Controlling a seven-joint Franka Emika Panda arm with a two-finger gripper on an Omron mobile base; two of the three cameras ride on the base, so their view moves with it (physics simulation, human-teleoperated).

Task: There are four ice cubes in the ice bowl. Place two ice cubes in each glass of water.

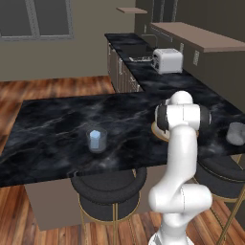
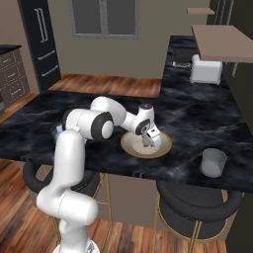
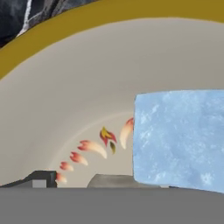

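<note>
Gripper [image 2: 147,143]: released, jaws wide, down inside ice bowl [image 2: 163,148].
Ice cube [image 3: 179,140]: close before the gripper, on the bowl floor.
Writing: none readable; painted petal motif [image 3: 98,146] inside the bowl.
Glass [image 1: 96,140]: cube inside, on table [image 1: 52,119].

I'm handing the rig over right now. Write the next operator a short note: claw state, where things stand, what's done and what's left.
Claw: open, holding nothing, lowered into the ice bowl, right beside an ice cube.
Left glass: blue ice shows inside; how many cubes I can't tell.
Right glass: no ice visible in it.
Done: some ice in the left glass.
Left: grip this cube, carry it to a glass, and continue until each glass holds two.
</note>
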